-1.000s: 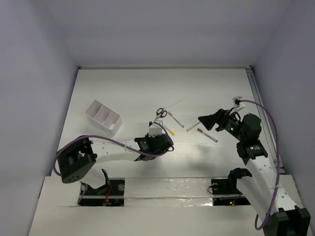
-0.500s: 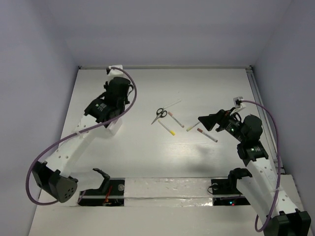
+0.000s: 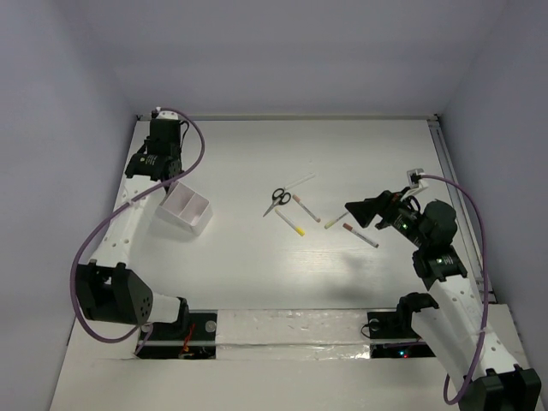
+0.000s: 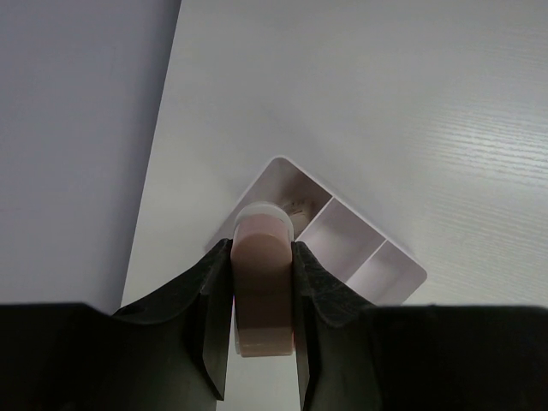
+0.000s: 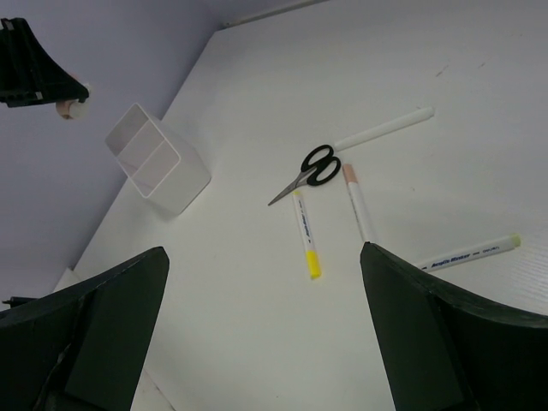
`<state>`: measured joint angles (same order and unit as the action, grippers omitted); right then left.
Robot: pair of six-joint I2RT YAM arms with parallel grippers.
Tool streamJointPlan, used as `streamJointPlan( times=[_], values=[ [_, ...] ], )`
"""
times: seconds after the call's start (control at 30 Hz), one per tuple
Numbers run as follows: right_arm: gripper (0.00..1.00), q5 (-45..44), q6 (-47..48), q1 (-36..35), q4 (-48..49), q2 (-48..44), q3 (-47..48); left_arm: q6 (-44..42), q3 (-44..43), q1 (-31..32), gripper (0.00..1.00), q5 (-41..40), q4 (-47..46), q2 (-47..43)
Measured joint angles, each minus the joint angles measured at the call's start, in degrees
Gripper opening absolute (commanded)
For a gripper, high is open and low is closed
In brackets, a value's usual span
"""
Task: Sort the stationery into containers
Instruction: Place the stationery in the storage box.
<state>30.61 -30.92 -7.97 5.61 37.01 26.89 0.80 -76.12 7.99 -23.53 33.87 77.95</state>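
My left gripper (image 4: 264, 257) is shut on a pinkish-beige eraser (image 4: 264, 287). It holds the eraser above the far-left corner of the white divided box (image 4: 340, 237), and shows at the back left in the top view (image 3: 159, 167). The box (image 3: 183, 224) has three compartments. Black-handled scissors (image 3: 278, 199) lie mid-table with a yellow-ended pen (image 3: 292, 224), a pink-ended pen (image 3: 306, 207), a green-ended pen (image 3: 336, 220), a red-brown-ended pen (image 3: 360, 235) and a plain white pen (image 3: 296, 182). My right gripper (image 3: 354, 211) is open and empty, raised just right of the pens. No second eraser shows.
The left wall runs close beside the box and my left arm. The right wrist view shows the box (image 5: 180, 193), scissors (image 5: 313, 168) and the yellow-ended pen (image 5: 306, 237) ahead of my open right gripper (image 5: 265, 342). A small white fitting (image 3: 415, 177) sits at the right edge.
My left arm swung from the middle of the table, near the pens, to the back left by the box, still holding the eraser. My right arm has not moved.
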Motion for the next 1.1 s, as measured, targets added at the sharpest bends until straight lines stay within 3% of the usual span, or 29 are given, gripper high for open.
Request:
streamJointPlan(
  times=[0.6, 1.1],
  values=[
    [1.00, -0.42, 0.07, 0.00, -0.09, -1.40, 0.00, -9.60, 0.00, -4.28, 0.04, 11.13, 0.46, 8.09],
    [1.00, -0.42, 0.09, 0.00, -0.09, -1.42, 0.00, -11.08, 0.87, -6.99, 0.00, 10.69, 0.94, 8.28]
  ],
)
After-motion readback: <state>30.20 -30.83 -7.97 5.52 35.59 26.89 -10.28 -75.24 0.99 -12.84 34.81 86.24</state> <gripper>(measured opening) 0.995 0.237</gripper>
